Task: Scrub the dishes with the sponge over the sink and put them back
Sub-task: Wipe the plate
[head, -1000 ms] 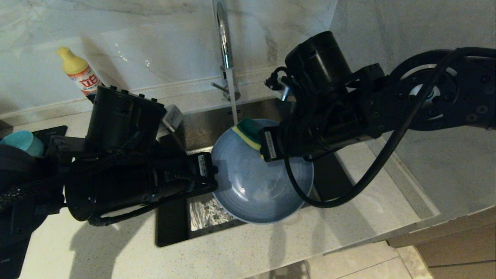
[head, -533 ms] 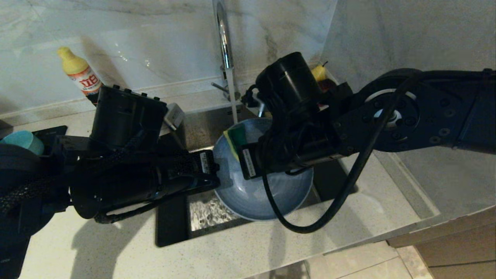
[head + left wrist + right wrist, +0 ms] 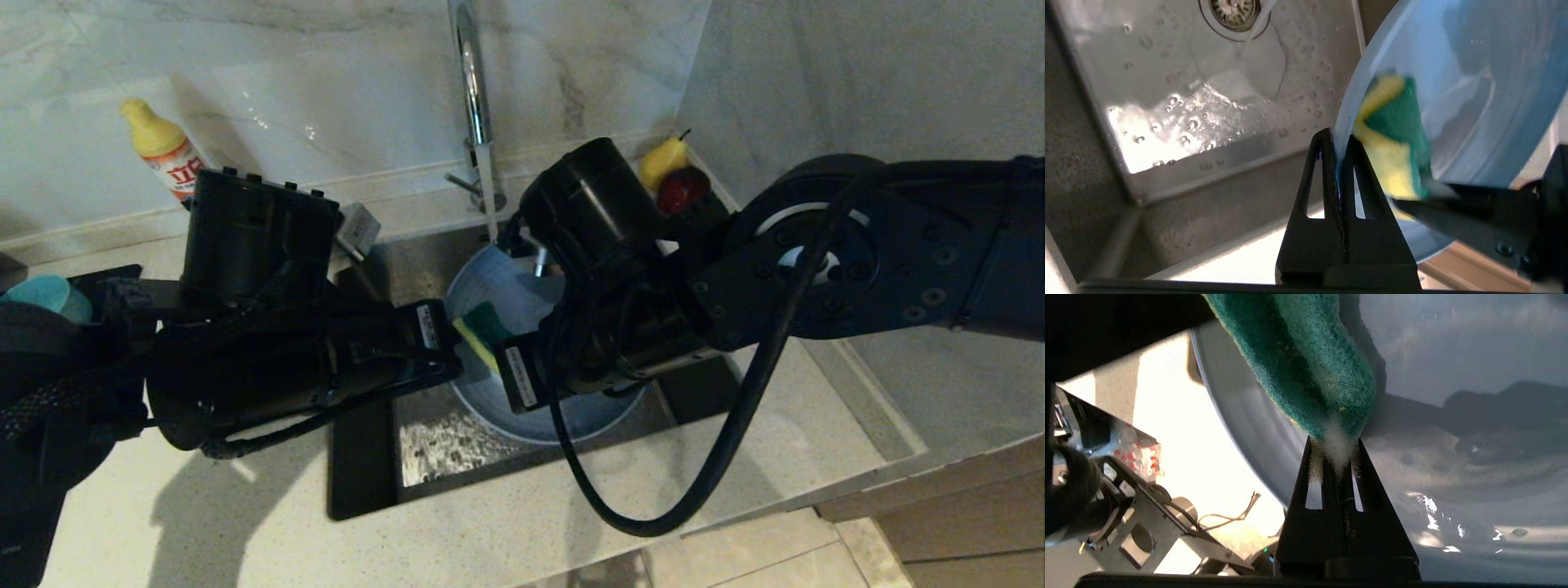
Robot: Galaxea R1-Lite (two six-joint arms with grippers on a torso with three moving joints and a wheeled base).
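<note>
Over the sink (image 3: 424,269), the left gripper (image 3: 1337,141) is clenched on the rim of the grey-blue plate (image 3: 514,286), holding it tilted on edge under the tap (image 3: 472,82), whose thin stream of water falls toward the plate's upper rim. The right gripper (image 3: 1334,446) is clamped on one end of the sponge (image 3: 482,331), which presses against the plate's face close to the left gripper; the green scouring side shows in the right wrist view, with a tuft of foam at the fingertips. In the head view both arms cover much of the scene: the right arm hides the plate's right half, and only a corner of the sponge shows between the two wrists. The left arm hides most of the teal bowl (image 3: 45,296) at the counter's far left. A yellow-capped bottle (image 3: 163,155) stands behind it, its base hidden. A pear (image 3: 661,159) and a red fruit (image 3: 682,188) peek out behind the right arm; what they rest on is hidden. The sink floor is wet, and the drain (image 3: 1233,12) is cut off at the edge of the left wrist view.
</note>
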